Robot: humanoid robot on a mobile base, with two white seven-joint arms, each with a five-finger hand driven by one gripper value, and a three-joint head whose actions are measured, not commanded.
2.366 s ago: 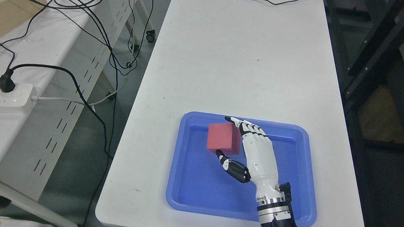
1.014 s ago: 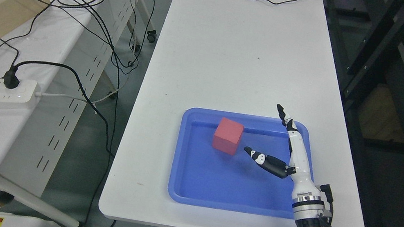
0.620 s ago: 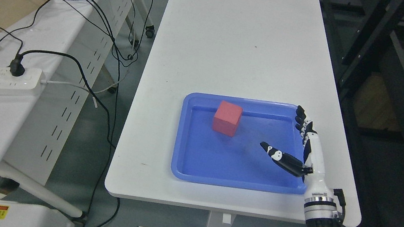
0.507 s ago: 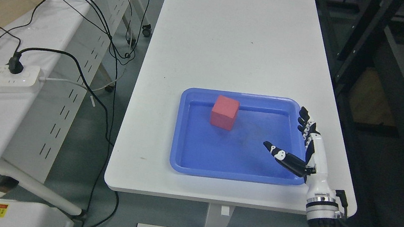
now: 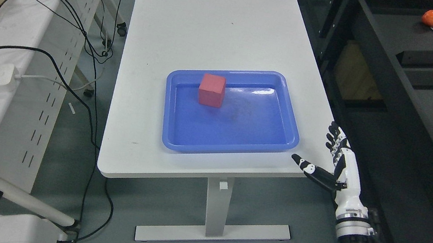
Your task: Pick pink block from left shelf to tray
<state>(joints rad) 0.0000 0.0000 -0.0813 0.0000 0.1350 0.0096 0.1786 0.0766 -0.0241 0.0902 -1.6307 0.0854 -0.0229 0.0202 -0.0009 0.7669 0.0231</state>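
Right hand [image 5: 332, 162] is empty, fingers spread, thumb out, now off the table's near right corner and clear of the tray; earlier it hovered over the tray. Pink block [image 5: 211, 90] sits upright in the blue tray [image 5: 239, 143], far-left area. White table [image 5: 198, 24] top edge is cropped. Whole view has shifted since, so the camera moved.
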